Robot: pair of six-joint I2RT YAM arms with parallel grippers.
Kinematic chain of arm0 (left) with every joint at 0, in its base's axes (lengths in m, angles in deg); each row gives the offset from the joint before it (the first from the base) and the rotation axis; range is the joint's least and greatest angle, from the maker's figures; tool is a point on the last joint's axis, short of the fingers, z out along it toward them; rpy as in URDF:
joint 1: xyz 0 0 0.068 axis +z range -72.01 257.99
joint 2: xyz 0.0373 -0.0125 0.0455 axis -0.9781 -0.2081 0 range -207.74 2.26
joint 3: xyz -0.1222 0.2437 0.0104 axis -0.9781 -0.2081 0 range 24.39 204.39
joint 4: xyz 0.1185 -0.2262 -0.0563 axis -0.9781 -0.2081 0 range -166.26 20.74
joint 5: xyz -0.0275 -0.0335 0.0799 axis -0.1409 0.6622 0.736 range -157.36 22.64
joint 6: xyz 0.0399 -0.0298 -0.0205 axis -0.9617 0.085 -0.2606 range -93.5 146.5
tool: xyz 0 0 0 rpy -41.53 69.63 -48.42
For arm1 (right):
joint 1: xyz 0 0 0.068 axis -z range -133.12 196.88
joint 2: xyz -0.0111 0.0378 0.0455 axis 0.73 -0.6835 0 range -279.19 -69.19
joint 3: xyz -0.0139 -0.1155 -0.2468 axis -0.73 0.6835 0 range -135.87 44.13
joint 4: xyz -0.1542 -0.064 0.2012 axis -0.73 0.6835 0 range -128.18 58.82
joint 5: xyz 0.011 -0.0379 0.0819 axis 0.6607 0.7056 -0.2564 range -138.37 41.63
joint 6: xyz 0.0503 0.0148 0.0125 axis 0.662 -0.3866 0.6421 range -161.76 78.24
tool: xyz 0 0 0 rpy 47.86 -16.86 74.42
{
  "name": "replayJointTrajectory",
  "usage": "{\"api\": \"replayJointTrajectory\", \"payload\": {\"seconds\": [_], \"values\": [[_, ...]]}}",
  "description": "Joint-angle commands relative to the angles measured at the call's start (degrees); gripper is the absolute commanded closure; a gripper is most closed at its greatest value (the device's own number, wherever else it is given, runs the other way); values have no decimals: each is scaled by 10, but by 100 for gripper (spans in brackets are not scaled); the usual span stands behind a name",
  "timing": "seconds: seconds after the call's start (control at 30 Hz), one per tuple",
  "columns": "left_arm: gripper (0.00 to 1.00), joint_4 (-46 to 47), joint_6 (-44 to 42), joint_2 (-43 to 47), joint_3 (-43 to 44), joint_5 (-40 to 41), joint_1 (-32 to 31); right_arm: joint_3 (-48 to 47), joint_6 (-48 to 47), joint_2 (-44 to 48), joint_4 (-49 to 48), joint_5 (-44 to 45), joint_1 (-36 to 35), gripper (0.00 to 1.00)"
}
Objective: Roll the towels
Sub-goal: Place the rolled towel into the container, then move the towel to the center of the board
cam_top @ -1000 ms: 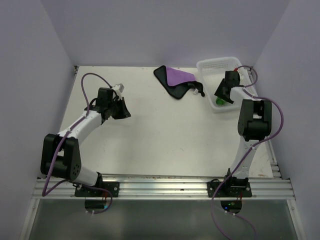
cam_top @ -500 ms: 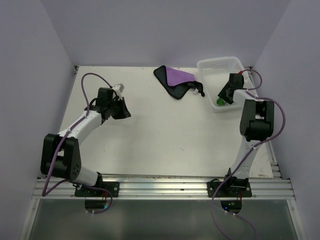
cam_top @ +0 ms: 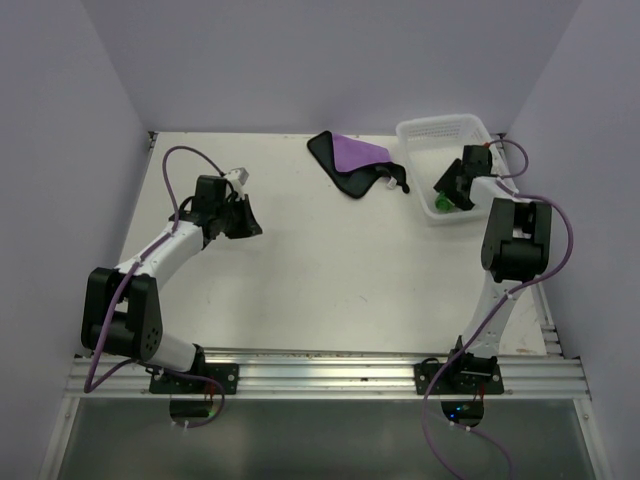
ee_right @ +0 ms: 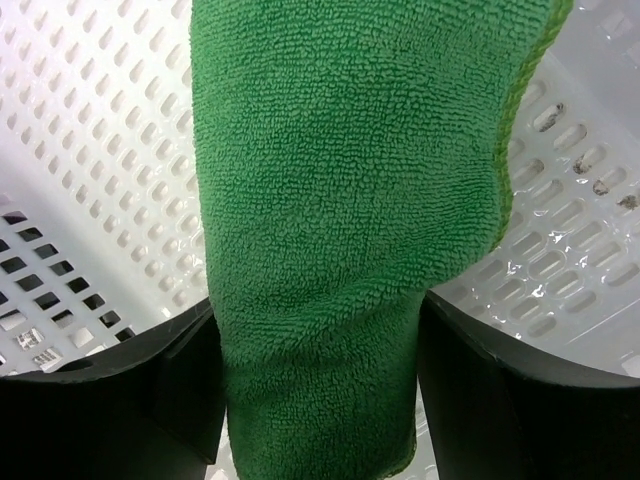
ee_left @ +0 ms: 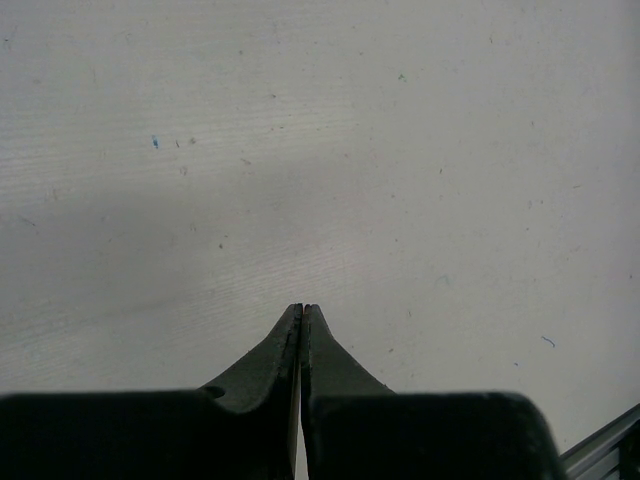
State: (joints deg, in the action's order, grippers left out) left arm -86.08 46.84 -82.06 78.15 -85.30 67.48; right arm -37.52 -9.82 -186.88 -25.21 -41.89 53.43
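Soft, even light from above. A faint shadow band crosses the table (ee_left: 400, 120) ahead of my left pincer (ee_left: 302, 310); small glints shine on the basket (ee_right: 560, 280).

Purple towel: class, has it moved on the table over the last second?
No. The purple towel lies in the same spot by the far edge of the table, left of the white basket.

Green towel (ee_right: 330, 230) was bright and nubby, basket (ee_right: 90, 150) was white with a slotted lattice, purple towel (cam_top: 355, 152) showed a black back, table (cam_top: 330, 270) was off-white, arms (cam_top: 125, 315) were black and white.
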Motion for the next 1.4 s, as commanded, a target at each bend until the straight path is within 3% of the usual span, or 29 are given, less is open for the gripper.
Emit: {"api": "replayJointTrajectory", "payload": {"seconds": [0.0, 0.57, 0.9, 1.37], "values": [[95, 23, -10, 13, -6, -16, 6, -11, -6, 17, 34, 9, 7, 29], [95, 28, -9, 14, -8, -26, 6, -8, -19, 64, 20, -6, 10, 14], [94, 28, -9, 17, -8, -32, 6, -46, -19, 78, 100, 38, 9, 12], [85, 35, -10, 32, -11, -32, 6, 21, -29, 170, 75, 45, 9, 11]]}}
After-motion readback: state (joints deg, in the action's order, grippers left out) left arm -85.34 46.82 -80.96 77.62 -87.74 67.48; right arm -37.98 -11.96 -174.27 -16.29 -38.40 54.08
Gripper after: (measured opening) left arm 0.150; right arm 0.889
